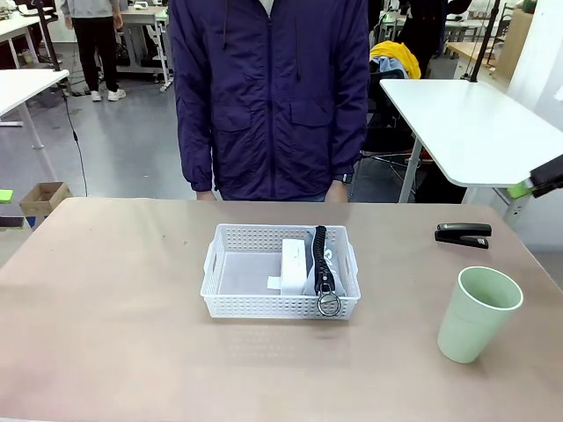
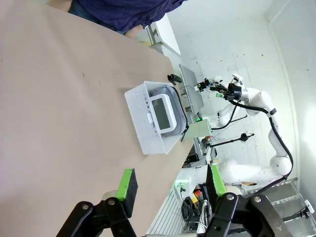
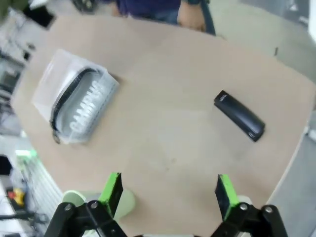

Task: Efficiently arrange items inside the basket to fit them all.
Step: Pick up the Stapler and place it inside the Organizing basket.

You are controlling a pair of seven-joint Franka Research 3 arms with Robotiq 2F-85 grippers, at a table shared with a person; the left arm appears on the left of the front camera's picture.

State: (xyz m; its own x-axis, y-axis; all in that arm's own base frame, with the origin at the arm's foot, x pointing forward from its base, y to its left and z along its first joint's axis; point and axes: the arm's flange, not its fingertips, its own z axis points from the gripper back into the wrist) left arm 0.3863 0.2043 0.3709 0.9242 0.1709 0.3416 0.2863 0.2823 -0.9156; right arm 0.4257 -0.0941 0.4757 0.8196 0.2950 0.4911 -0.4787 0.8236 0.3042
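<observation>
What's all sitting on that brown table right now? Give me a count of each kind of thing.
White basket: 1
Grey pouch, in the basket: 1
White box, in the basket: 1
Black stapler, on the table: 1
Pale green cup, on the table: 1
Total: 5

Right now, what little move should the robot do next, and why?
Probably the right gripper should lower toward the stapler. Its jaws are open with nothing between them. The stapler lies on the table ahead of it, outside the basket, and the basket's left half is bare.
</observation>
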